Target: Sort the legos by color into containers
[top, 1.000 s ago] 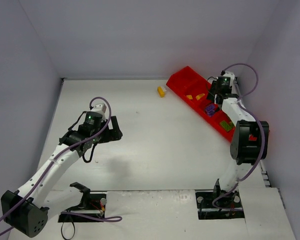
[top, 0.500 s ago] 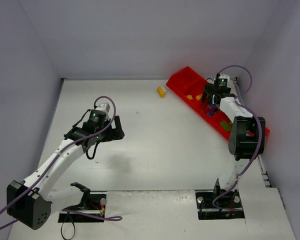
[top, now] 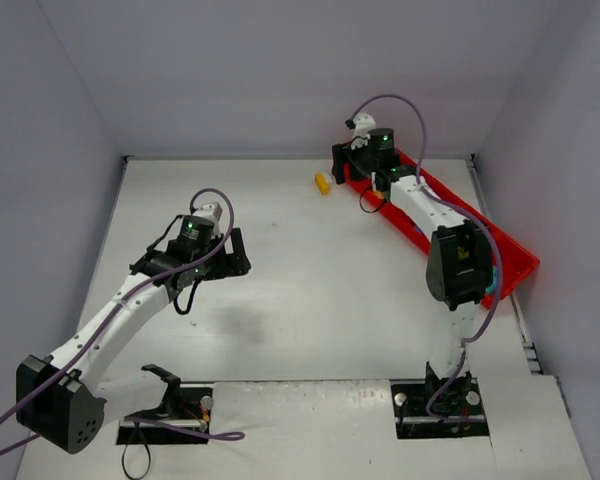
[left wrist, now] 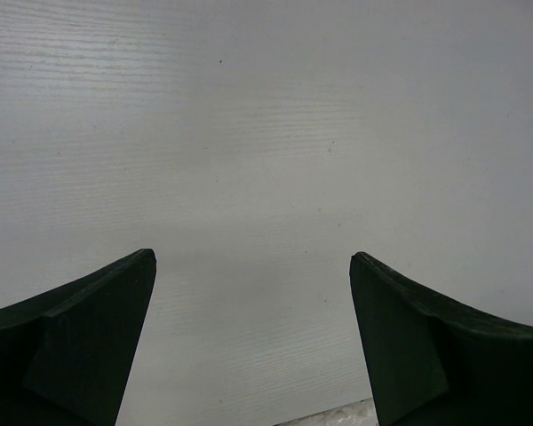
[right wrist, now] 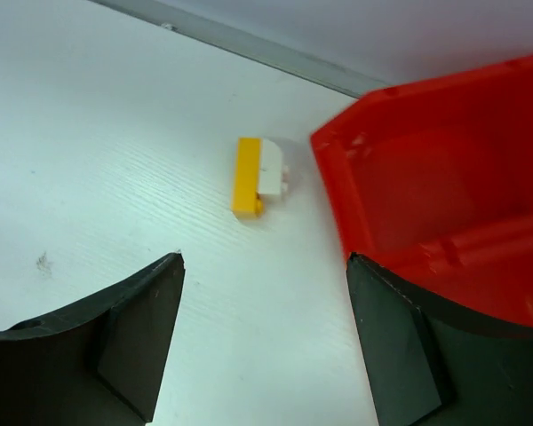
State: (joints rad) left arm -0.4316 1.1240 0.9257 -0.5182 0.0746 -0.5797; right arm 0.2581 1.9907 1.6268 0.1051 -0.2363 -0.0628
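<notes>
One yellow and white lego [right wrist: 256,177] lies on the white table just left of the red tray's end compartment [right wrist: 444,186], which looks bare in the right wrist view. From above, the same lego [top: 323,183] sits near the tray's far end [top: 365,152]. My right gripper [right wrist: 265,266] hangs open just short of the lego, nothing between its fingers, with its right finger [right wrist: 400,346] over the tray's corner. In the top view the right gripper [top: 340,167] is beside the tray's far end. My left gripper [left wrist: 253,257] is open over bare table, mid-left [top: 240,255]. The right arm hides most of the containers.
The long red tray [top: 510,262] runs diagonally along the right wall. The back wall's edge [right wrist: 249,44] lies just beyond the lego. White walls close in the table on the left, back and right.
My right arm has swung from the tray's middle compartments to its far end by the yellow lego, and its jaws have opened. The left arm has shifted slightly forward and right.
</notes>
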